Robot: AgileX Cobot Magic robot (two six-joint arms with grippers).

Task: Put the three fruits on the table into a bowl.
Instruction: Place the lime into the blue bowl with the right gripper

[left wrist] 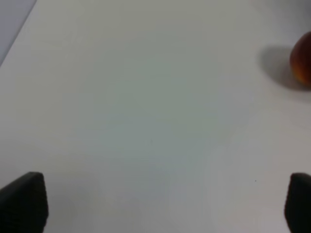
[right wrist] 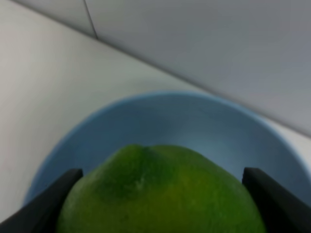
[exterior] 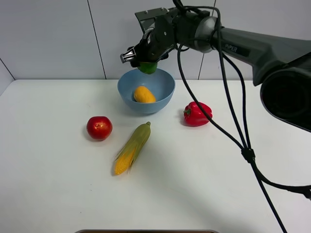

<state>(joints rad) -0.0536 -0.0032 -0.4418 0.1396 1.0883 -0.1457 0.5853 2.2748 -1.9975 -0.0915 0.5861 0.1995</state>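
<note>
The light-blue bowl stands at the back middle of the table, and the orange-yellow fruit lies inside it. My right gripper hangs just above the bowl's far rim, shut on the round green fruit. In the right wrist view the green fruit fills the space between the black fingers, with the bowl right beneath. The red apple rests on the table left of the bowl; its edge shows in the left wrist view. My left gripper is open over bare tabletop.
A red bell pepper sits right of the bowl. A corn cob in green husk lies in front of the bowl, beside the apple. The right arm's cables hang across the right side. A grey wall stands behind the table.
</note>
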